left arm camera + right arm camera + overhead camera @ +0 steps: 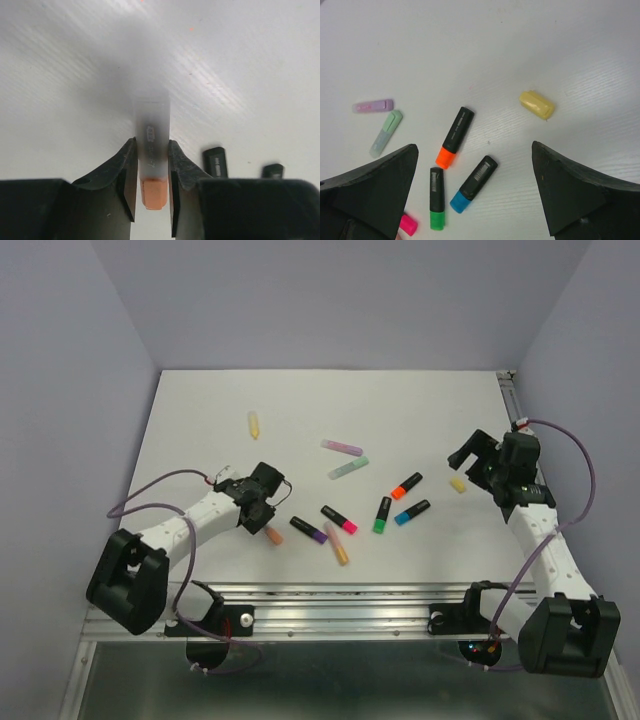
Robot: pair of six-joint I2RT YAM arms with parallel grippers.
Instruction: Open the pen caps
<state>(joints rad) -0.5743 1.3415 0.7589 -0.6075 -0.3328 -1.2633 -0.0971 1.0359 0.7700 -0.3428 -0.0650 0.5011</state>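
One pen (152,117) pinched by left gripper (152,146), orange cap (153,194) wristward; right gripper (474,147) spread, empty.

1 orange-ended pen (152,145) gripped, others (406,485) scattered

Table top (300,410) is matt white with a fine lined grain. Black pens (455,136) look like smooth plastic, slight sheen; yellow cap (537,104) a bit glossy. Pale pen (152,130) is frosted plastic. Left gripper (151,145) fingers (122,175) are matt black, and the near rail (340,615) is bare metal.
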